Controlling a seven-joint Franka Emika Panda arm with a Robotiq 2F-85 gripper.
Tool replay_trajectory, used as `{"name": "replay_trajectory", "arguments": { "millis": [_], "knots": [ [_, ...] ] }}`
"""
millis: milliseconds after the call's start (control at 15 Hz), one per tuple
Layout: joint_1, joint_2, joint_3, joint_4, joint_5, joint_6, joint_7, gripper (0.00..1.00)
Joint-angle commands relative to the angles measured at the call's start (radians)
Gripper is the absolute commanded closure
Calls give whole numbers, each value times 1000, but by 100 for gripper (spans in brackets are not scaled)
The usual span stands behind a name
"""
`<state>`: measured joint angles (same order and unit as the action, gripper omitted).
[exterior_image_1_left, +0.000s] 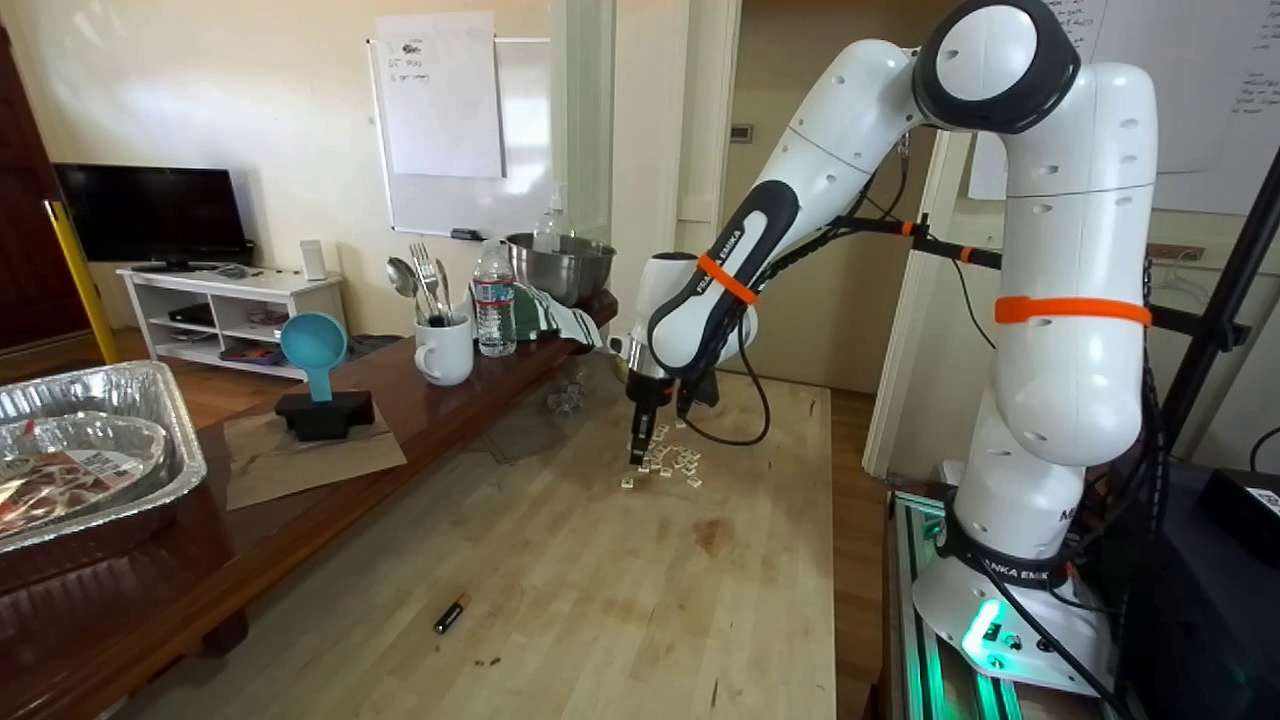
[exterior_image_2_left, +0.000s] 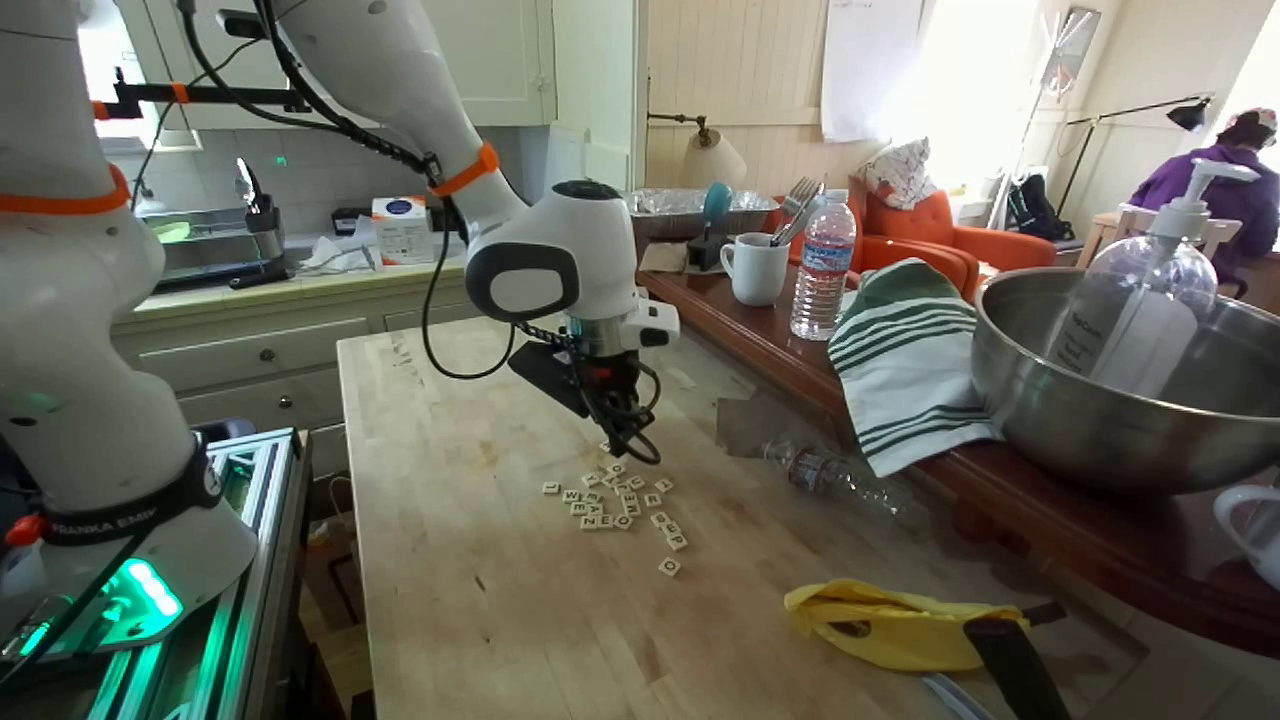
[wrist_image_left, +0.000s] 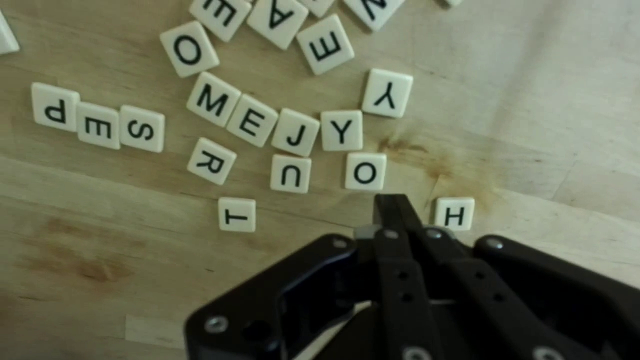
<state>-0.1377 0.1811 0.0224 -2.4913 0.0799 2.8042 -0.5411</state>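
Note:
My black gripper (wrist_image_left: 392, 200) is shut in the wrist view, its fingertips together with nothing between them. It points down at the far part of the wooden table in an exterior view (exterior_image_1_left: 638, 458). Small white letter tiles (exterior_image_1_left: 685, 460) lie loosely scattered around and below it. Nearest the fingertips are an O tile (wrist_image_left: 366, 171) and an H tile (wrist_image_left: 454, 214). A U tile (wrist_image_left: 290, 173), a T tile (wrist_image_left: 237, 215) and a Y tile (wrist_image_left: 342, 130) lie farther out. A row reading M, E, J sits beyond. Whether the fingertips touch the table cannot be told.
A battery (exterior_image_1_left: 451, 614) lies on the table. A yellow pouch (exterior_image_2_left: 890, 628) and a clear bottle (exterior_image_2_left: 825, 472) lie near the raised wooden ledge (exterior_image_1_left: 370, 470). The ledge holds a mug with cutlery (exterior_image_1_left: 444, 350), a water bottle (exterior_image_1_left: 495, 305), a metal bowl (exterior_image_1_left: 562, 270) and a foil tray (exterior_image_1_left: 185, 440).

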Motion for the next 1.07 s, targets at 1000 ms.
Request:
{"name": "replay_trajectory", "arguments": {
  "millis": [1000],
  "knots": [
    [-32,89,37,5,-26,100,20,100]
  ]
}}
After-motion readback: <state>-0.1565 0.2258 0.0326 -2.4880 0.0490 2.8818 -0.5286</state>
